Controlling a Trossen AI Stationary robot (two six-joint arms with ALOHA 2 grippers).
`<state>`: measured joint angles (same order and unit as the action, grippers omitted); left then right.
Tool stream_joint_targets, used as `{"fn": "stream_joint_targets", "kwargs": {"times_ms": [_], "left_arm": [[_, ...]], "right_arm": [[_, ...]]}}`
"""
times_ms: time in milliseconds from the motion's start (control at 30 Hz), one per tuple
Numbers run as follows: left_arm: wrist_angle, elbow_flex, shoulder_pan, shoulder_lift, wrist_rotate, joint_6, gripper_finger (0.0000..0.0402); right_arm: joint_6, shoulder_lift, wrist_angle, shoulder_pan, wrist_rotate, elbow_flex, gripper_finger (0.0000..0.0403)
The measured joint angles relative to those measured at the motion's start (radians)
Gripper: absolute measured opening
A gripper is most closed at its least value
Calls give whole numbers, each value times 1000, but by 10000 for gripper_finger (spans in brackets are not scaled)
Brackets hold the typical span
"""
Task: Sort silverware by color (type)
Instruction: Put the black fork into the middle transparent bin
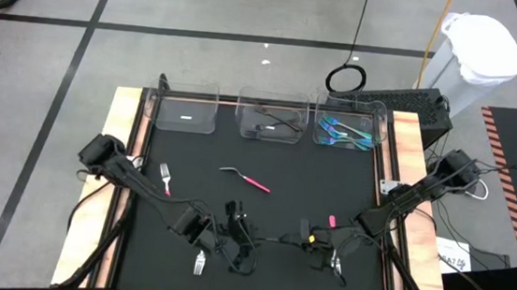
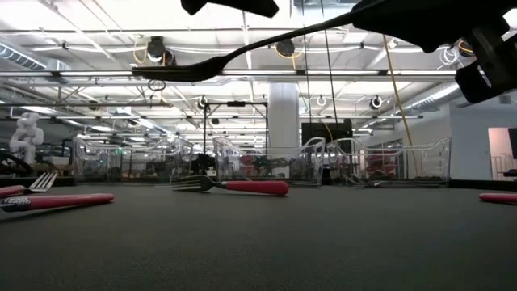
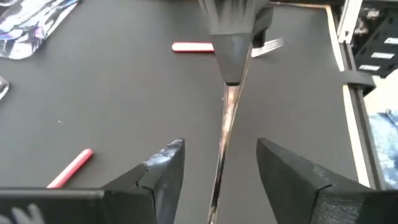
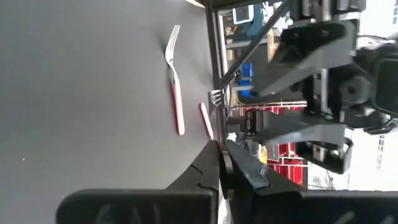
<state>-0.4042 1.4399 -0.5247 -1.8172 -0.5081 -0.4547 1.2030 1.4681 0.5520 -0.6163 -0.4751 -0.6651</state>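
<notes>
Black silverware, one slim piece (image 3: 225,134), is pinched mid-air by the clenched right gripper (image 3: 231,68) above the worktop's front edge, its free end lying between the spread fingers (image 3: 163,171) of the left gripper (image 3: 217,168). A pink-handled fork (image 1: 246,179) is seen near the worktop's centre.

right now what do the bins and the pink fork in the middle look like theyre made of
Bins: clear, glossy plastic by the look; the mat and their contents show through the walls. Pink fork: the head looks like polished metal, silvery against the mat; the handle is smooth pink with a soft sheen, probably plastic or a coating, which I cannot tell apart.
</notes>
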Motion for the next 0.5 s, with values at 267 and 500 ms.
{"fn": "stream_joint_targets", "kwargs": {"times_ms": [267,500], "left_arm": [[4,0,5,67,-43,49,202],[8,0,19,109,-152,128,202]], "right_arm": [[-32,-129,-125,-2,3,0,4],[-51,-313,-265,-2,4,0,4]]}}
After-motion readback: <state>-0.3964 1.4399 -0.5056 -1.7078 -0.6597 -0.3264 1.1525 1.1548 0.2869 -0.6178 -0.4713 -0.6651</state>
